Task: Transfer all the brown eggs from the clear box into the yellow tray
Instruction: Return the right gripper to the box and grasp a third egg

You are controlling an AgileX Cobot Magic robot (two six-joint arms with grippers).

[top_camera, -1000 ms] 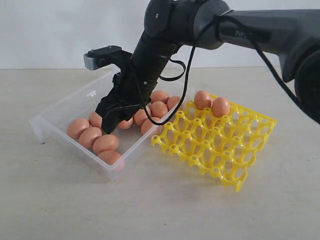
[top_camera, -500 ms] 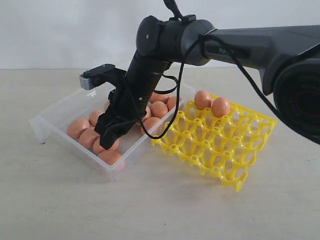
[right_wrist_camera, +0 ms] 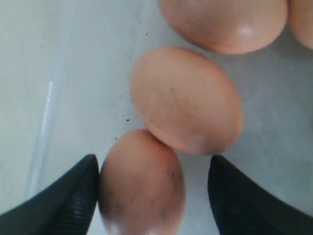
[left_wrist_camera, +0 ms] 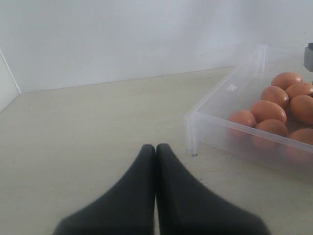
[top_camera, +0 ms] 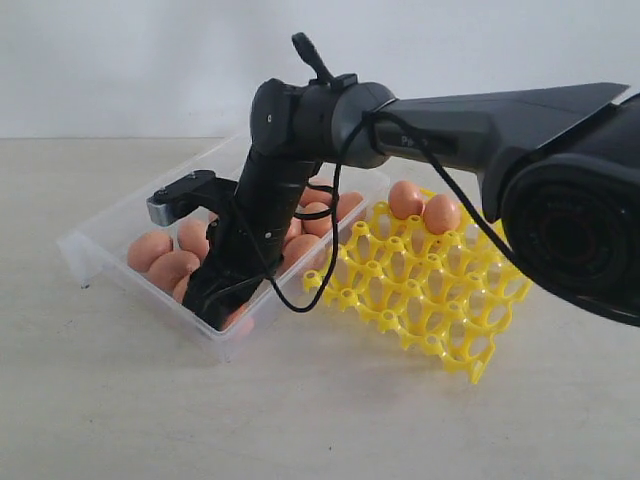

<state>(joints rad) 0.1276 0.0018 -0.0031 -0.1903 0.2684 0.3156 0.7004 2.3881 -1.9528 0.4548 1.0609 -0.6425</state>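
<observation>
On the left, matte black left gripper (left_wrist_camera: pixel 155 149), pressed shut on nothing, near the large see-through plastic box (top_camera: pixel 95 240). Inside the box, smooth orange-brown oval eggs (top_camera: pixel 150 250). Lowered among them, black right gripper (top_camera: pixel 215 303), spread wide astride one egg (right_wrist_camera: pixel 142 191), not clamped. Just beside, bright yellow lattice egg tray (top_camera: pixel 430 300), two eggs at its far corner.

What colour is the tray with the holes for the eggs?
Bright yellow; the yellow tray shows best in the exterior view.
</observation>
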